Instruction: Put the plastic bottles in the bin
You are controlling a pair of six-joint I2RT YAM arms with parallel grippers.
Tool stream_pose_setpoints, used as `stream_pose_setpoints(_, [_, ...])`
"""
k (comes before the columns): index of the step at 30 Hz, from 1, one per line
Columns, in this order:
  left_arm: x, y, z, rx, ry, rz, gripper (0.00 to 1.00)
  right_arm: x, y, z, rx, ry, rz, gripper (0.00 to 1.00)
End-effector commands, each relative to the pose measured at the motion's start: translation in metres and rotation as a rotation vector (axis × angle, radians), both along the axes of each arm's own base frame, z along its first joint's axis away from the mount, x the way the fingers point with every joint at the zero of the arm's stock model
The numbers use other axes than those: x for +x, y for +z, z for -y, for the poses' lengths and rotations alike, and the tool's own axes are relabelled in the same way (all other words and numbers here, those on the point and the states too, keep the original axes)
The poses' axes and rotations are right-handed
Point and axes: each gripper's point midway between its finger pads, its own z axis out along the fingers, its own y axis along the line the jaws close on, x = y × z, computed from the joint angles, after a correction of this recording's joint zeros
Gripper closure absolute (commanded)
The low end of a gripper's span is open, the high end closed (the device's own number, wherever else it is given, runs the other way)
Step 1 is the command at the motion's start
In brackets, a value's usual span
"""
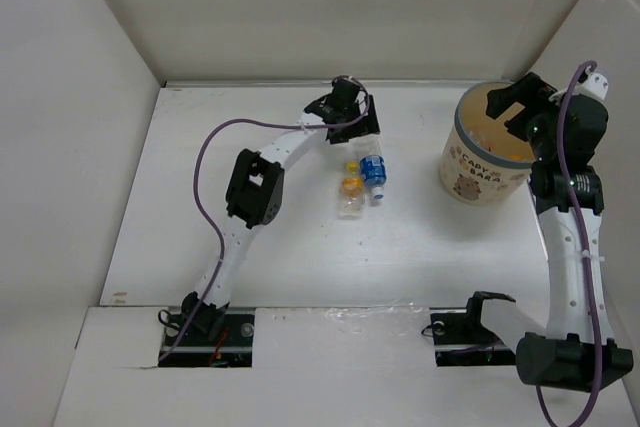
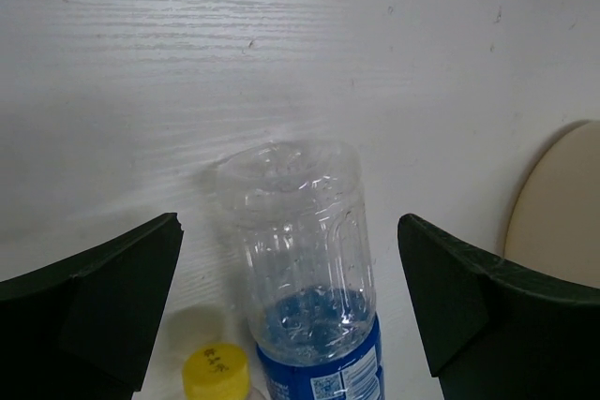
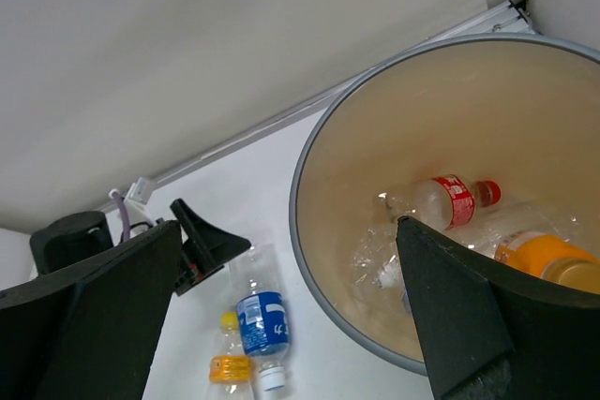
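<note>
A clear bottle with a blue label (image 1: 373, 175) lies on the table, its base toward my left gripper (image 1: 350, 119). Beside it lies a small bottle with an orange label and yellow cap (image 1: 351, 187). My left gripper (image 2: 291, 302) is open and straddles the blue-label bottle's (image 2: 305, 269) clear base without touching it; the yellow cap (image 2: 217, 370) shows at lower left. My right gripper (image 1: 512, 110) is open and empty over the bin (image 1: 462, 172). In the right wrist view the bin holds a red-label bottle (image 3: 450, 199), an orange bottle (image 3: 548, 259) and a crumpled clear one (image 3: 380, 264).
White walls enclose the table on the left, back and right. The bin stands at the back right, close to the right wall. Its cream side (image 2: 562, 203) shows at the right edge of the left wrist view. The left gripper (image 3: 202, 245) shows in the right wrist view.
</note>
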Motion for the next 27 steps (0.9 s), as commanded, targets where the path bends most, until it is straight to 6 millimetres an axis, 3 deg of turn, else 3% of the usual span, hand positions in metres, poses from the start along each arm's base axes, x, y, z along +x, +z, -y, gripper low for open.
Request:
stream_pose_setpoints(1, [0.007, 0.023, 0.017, -0.049, 0.007, 0.041, 0.06, -0.004, 0.014, -0.010, -0.021, 0.043, 0.059, 0.00])
stream_pose_setpoints(3, [0.005, 0.022, 0.023, -0.058, 0.007, 0.035, 0.08, -0.010, 0.020, -0.013, -0.014, 0.051, 0.080, 0.00])
stream_pose_setpoints(11, [0.002, -0.014, 0.029, -0.046, 0.034, -0.022, 0.21, -0.025, 0.028, -0.022, -0.016, 0.073, 0.097, 0.00])
stream_pose_setpoints(12, [0.001, -0.014, 0.030, -0.056, 0.033, -0.030, 0.25, -0.026, 0.032, -0.024, -0.016, 0.083, 0.106, 0.00])
stream_pose_setpoints(15, [0.003, -0.017, 0.033, -0.069, 0.025, -0.026, 0.48, -0.030, 0.035, -0.024, -0.018, 0.083, 0.117, 0.00])
stream_pose_setpoints(17, [0.007, -0.007, 0.040, -0.105, 0.022, -0.004, 0.62, -0.034, 0.040, -0.025, -0.019, 0.083, 0.126, 0.00])
stream_pose_setpoints(20, [0.007, 0.002, 0.050, -0.158, -0.018, 0.012, 0.71, -0.034, 0.037, -0.029, -0.026, 0.102, 0.116, 0.00])
stream_pose_setpoints(24, [-0.001, 0.043, 0.077, -0.340, -0.132, 0.066, 0.87, -0.034, 0.040, -0.031, -0.026, 0.116, 0.127, 0.00])
stream_pose_setpoints(25, [-0.005, 0.068, 0.086, -0.415, -0.180, 0.099, 0.89, -0.033, 0.036, -0.033, -0.036, 0.129, 0.118, 0.00])
stream_pose_setpoints(27, [-0.009, 0.091, 0.091, -0.464, -0.217, 0.126, 0.94, -0.032, 0.038, -0.043, -0.049, 0.186, 0.140, 0.00])
